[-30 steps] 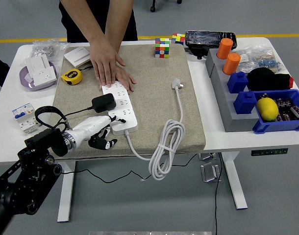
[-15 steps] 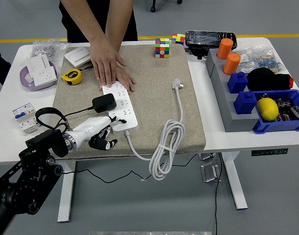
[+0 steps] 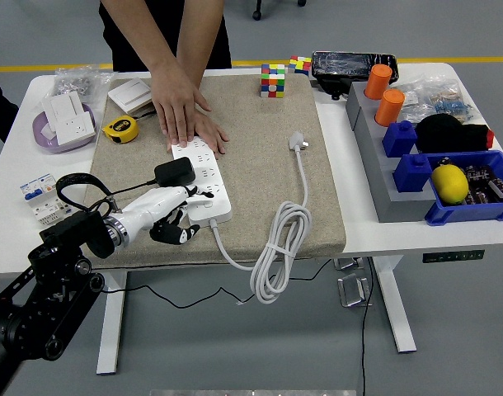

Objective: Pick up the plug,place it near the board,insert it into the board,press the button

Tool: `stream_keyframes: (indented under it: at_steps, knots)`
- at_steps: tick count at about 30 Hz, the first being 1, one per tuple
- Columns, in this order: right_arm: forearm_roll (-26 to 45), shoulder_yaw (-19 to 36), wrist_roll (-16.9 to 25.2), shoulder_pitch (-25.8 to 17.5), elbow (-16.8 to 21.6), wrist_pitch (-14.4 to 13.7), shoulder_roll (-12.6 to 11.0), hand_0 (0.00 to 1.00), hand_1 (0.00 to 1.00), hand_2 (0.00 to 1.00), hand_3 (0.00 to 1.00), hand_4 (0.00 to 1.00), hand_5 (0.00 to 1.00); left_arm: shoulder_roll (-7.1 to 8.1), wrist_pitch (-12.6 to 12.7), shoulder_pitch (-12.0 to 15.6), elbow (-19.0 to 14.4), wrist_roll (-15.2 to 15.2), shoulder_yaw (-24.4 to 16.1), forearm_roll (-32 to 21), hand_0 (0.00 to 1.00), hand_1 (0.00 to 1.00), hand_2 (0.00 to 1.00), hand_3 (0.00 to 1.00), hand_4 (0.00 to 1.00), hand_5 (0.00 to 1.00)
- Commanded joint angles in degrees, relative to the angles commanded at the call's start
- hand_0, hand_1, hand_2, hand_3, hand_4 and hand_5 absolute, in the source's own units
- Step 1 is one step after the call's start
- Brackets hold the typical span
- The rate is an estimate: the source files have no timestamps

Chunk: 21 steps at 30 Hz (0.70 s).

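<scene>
A white power strip lies on the beige mat. A black plug with a thin black cable sits on top of the strip, about midway along it. My left hand, white with dark fingertips, is at the strip's near end just below the black plug. Its upper fingers are raised just over the strip and its lower fingers curl down onto the mat, holding nothing. A person's two hands press flat on the strip's far end.
The strip's own white cord coils over the mat's front edge, its plug lying loose on the mat. A yellow tape measure, a purple dish of sockets, a breaker, cubes and bins surround the mat.
My left hand has lifted slightly and shifted up toward the black plug and the strip. The person's hands and the strip have stayed still.
</scene>
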Motion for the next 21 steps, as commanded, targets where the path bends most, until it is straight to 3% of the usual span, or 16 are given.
stream_keyframes:
  at_steps: [2,6,7,8,10,12,13,18,19,21]
  knots:
    - [0.0,0.0,0.0,0.0,0.0,0.0,0.0,0.834,0.758,0.747,0.776,0.998,0.998,-0.08,0.6,0.2,-1.8,0.0,-0.5,0.0,0.166,0.005,0.124,0.839,0.625,0.002]
    - [0.0,0.1,0.0,0.1,0.0,0.0,0.1,0.834,0.758,0.747,0.776,0.998,0.998,-0.39,4.3,0.2,-4.4,-0.5,-1.6,0.0,0.166,0.005,0.124,0.839,0.625,0.002]
    - [0.0,0.1,0.0,0.1,0.0,0.0,0.1,0.834,0.758,0.747,0.776,0.998,0.998,-0.48,5.8,0.1,-4.6,-0.5,-1.8,0.0,0.191,0.051,0.149,0.684,0.627,0.002]
    - [-0.1,0.1,0.0,0.1,0.0,0.0,0.1,0.834,0.758,0.747,0.776,0.998,0.998,-0.57,6.7,-0.1,-4.6,-0.3,-1.9,0.0,0.191,0.051,0.149,0.684,0.627,0.002]
    - [-0.1,0.1,0.0,0.1,0.0,0.0,0.1,0.834,0.758,0.747,0.776,0.998,0.998,-0.78,8.1,-0.3,-4.5,0.3,-2.3,-2.3,0.191,0.051,0.149,0.684,0.627,0.002]
    - [0.0,0.1,0.0,0.1,0.0,0.0,0.0,0.834,0.758,0.747,0.776,0.998,0.998,-1.13,7.8,-0.8,-4.3,1.0,-3.0,-6.7,0.191,0.051,0.149,0.684,0.627,0.002]
    - [0.0,0.1,0.0,0.0,0.0,0.0,0.0,0.834,0.758,0.746,0.776,0.998,0.998,-1.25,7.3,-1.0,-4.0,1.6,-3.3,-9.3,0.381,0.400,0.425,0.583,0.650,0.002]
    - [0.1,-0.2,0.0,0.0,0.0,0.0,0.1,0.834,0.758,0.746,0.776,0.998,0.998,-1.82,4.2,-2.5,-0.9,4.8,-5.0,-21.2,0.381,0.400,0.425,0.583,0.650,0.002]
    - [0.1,-0.2,0.0,0.0,0.0,0.0,0.1,0.835,0.757,0.746,0.776,0.998,0.998,-1.93,4.1,-2.8,-0.2,5.0,-5.3,-23.4,0.778,0.846,0.811,0.809,0.905,0.117]
    - [0.1,-0.3,0.0,0.1,0.0,0.0,0.1,0.835,0.757,0.746,0.776,0.998,0.998,-2.03,3.8,-3.4,1.2,5.5,-5.8,-28.3,0.778,0.846,0.811,0.809,0.905,0.117]
